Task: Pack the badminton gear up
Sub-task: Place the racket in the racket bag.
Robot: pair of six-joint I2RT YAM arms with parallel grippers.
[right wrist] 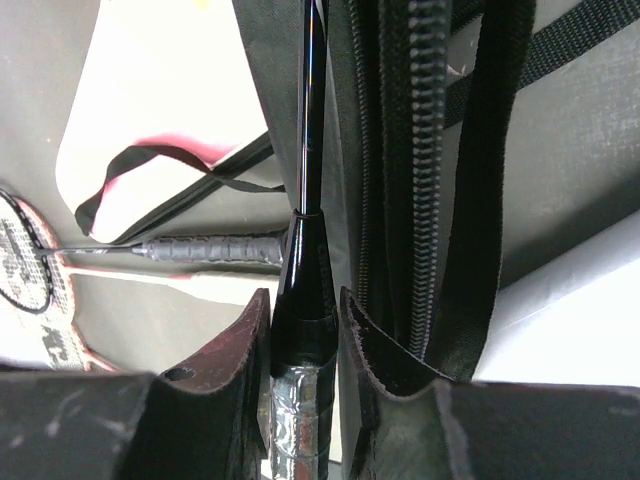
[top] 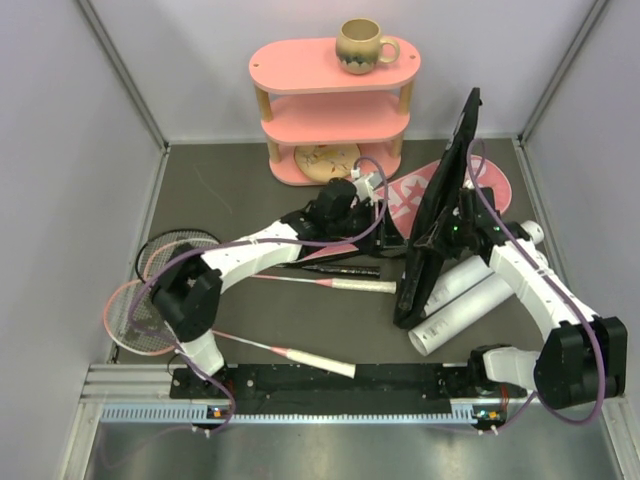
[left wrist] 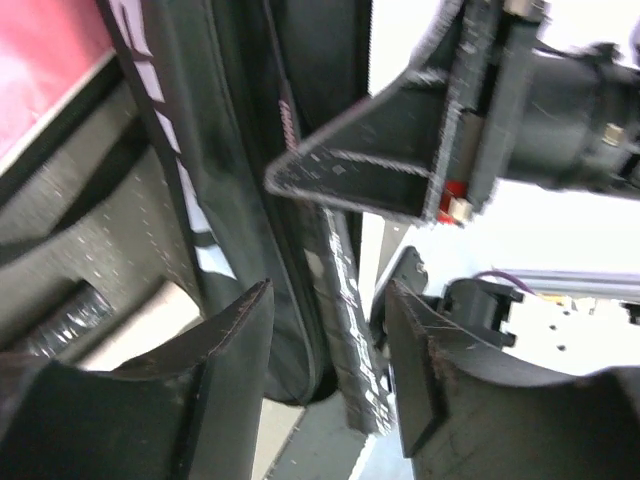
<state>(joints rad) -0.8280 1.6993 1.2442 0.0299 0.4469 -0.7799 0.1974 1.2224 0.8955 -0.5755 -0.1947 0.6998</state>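
The black racket bag [top: 440,200] stands tilted on edge at centre right. My right gripper [top: 447,236] is shut on a black racket's shaft cone [right wrist: 303,300], right beside the bag's open zipper [right wrist: 400,150]. My left gripper [top: 392,222] is open, and the bag's lower edge [left wrist: 335,330] lies beyond its fingertips. The pink bag [top: 415,190] lies flat behind the black one. Two white tubes [top: 470,300] lie to its right. A black-framed racket [top: 178,248] and a pink-framed racket [top: 135,320] lie at the left. No shuttlecock shows.
A pink three-tier shelf [top: 335,110] with a beige mug [top: 360,45] stands at the back. Grey walls close in the left, right and back sides. Two white racket handles [top: 355,285] [top: 320,362] lie across the middle and near the front rail.
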